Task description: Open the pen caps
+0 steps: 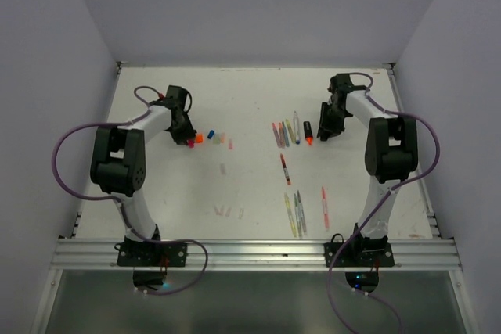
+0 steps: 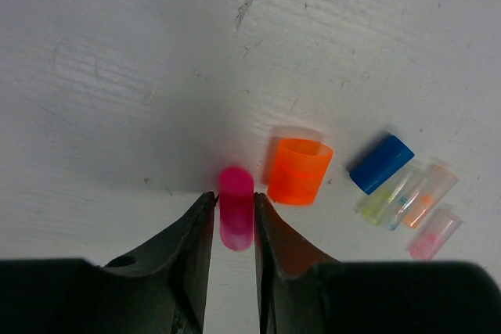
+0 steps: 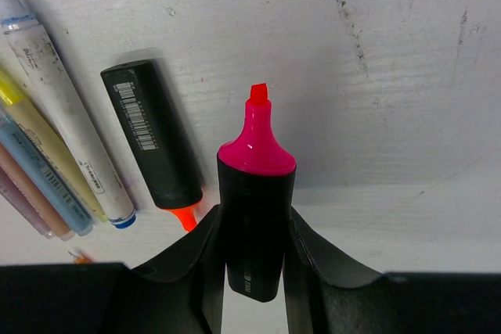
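Note:
A pink pen cap (image 2: 236,207) sits between the fingers of my left gripper (image 2: 234,196), which stands slightly open with a thin gap beside the cap. Just right of it an orange cap (image 2: 300,170) lies on its side, and a blue cap (image 2: 381,163) lies further right. In the top view the left gripper (image 1: 190,141) is low over the same row of caps (image 1: 205,137). My right gripper (image 3: 253,210) is shut on a black highlighter (image 3: 254,193) whose pink tip is bare. Another uncapped black highlighter (image 3: 153,138) with an orange tip lies to its left.
Several clear pen caps (image 2: 407,201) lie beside the blue one. Slim pens (image 3: 47,154) lie in a row left of the right gripper (image 1: 324,127). More pens (image 1: 296,213) and a red pen (image 1: 285,168) lie nearer the arm bases, and clear caps (image 1: 227,210) at centre.

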